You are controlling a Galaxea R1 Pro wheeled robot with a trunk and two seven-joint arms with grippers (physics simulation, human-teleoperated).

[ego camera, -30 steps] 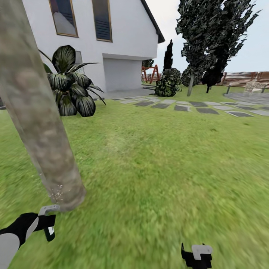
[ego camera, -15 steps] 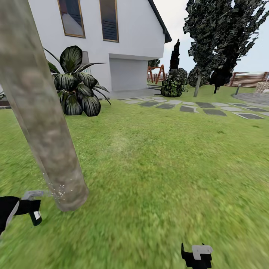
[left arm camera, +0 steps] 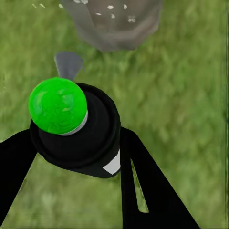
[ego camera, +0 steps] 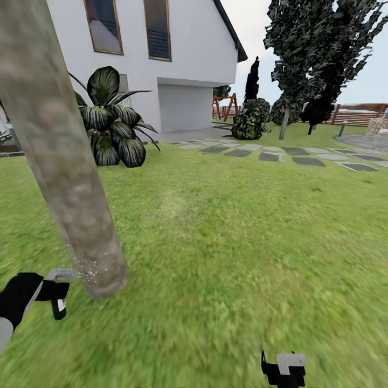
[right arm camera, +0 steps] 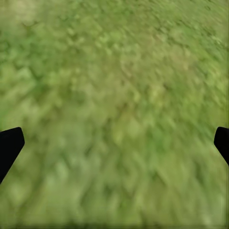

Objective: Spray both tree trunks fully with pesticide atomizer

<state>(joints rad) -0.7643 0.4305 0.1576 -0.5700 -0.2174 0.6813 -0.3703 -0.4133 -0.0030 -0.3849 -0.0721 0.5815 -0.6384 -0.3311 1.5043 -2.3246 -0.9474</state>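
Beside tree trunk (ego camera: 70,178), left hand (ego camera: 37,293) grips atomizer (ego camera: 58,283).

Grass lawn (ego camera: 226,258) fills the foreground, blurred close in. White house (ego camera: 183,48) at back left with two tall framed windows (ego camera: 129,27) and a pale garage door (ego camera: 184,106). Broad-leaf dark plant (ego camera: 110,126) beside the wall. Grey stepping stones (ego camera: 285,156) run across the lawn to the right. Dark conifers (ego camera: 312,48) and a shrub (ego camera: 249,121) behind them, wooden fence (ego camera: 358,114) far right, pale sky above.
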